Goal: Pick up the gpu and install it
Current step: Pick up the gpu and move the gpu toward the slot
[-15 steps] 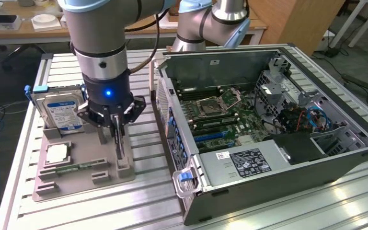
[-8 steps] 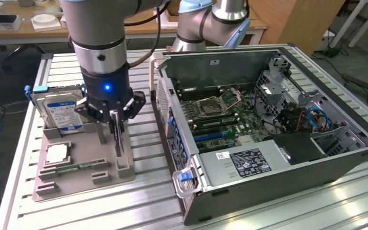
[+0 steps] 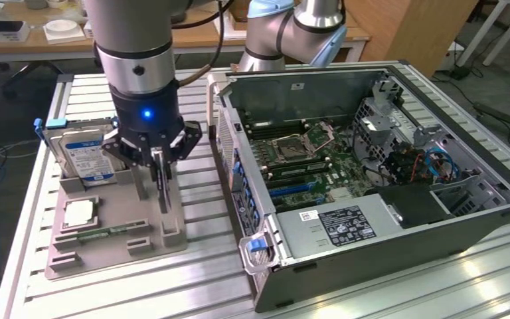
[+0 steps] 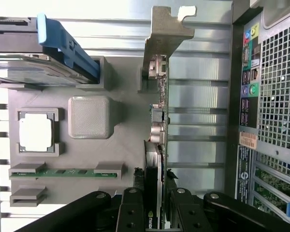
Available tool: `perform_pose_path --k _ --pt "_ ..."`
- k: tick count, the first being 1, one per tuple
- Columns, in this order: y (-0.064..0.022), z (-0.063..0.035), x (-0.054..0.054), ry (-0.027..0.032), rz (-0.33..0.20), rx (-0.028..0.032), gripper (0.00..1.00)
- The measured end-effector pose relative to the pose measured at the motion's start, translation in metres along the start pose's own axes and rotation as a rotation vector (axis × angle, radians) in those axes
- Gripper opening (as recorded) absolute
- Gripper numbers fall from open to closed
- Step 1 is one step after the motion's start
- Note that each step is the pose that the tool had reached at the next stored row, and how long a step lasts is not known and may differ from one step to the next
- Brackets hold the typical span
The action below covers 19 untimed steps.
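The gpu shows edge-on as a thin dark card with a pale metal bracket at one end. My gripper is shut on it, one black finger pressed to each flat side. In the exterior view the gripper hangs over the grey parts tray at the exterior view's left, and the gpu stands upright below it. Whether the card's lower edge still touches the tray I cannot tell.
On the tray stand a silver hard drive with a blue label, a processor chip and a green memory stick. The open computer case lies at the exterior view's right, its motherboard exposed. A second arm stands behind.
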<state>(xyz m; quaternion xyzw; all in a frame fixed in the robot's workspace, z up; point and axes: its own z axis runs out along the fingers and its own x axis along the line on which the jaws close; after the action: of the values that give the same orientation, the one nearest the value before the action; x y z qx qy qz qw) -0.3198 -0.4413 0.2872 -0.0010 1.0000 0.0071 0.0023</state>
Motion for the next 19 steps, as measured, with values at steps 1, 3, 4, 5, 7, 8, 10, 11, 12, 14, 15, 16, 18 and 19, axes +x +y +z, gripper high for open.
perform_pose_path --k 1,3,4,5,7,8,10,11,12,14,15,16,18,19 --pt "0.0000 -0.0012 0.000 0.0000 0.000 0.0000 0.26" --pt "0.0001 -0.0039 0.000 -0.0001 0.000 -0.0001 0.26" --pt "0.0001 -0.0052 0.000 0.0000 0.000 0.0000 0.26" --pt "0.0001 -0.0064 0.000 0.0001 0.000 0.0000 0.26" --pt "0.0001 -0.0085 0.000 0.0000 0.000 0.0000 0.26" --pt "0.0001 -0.0097 0.000 0.0000 0.000 -0.0001 0.26" --pt "0.0002 -0.0123 0.000 0.0000 0.000 0.0000 0.26" --pt "0.0002 -0.0138 0.000 0.0001 0.000 0.0000 0.26" --pt "0.0002 -0.0153 0.000 0.0000 0.000 0.0000 0.26" --pt "0.0003 -0.0176 0.000 -0.0001 0.000 0.0000 0.26" --pt "0.0003 -0.0190 0.000 0.0001 0.000 -0.0001 0.26" --pt "0.0003 -0.0206 0.000 -0.0001 0.000 -0.0004 0.26" --pt "0.0004 -0.0247 0.000 -0.0001 0.000 -0.0010 0.26" --pt "0.0004 -0.0266 0.000 -0.0001 0.000 -0.0010 0.26"
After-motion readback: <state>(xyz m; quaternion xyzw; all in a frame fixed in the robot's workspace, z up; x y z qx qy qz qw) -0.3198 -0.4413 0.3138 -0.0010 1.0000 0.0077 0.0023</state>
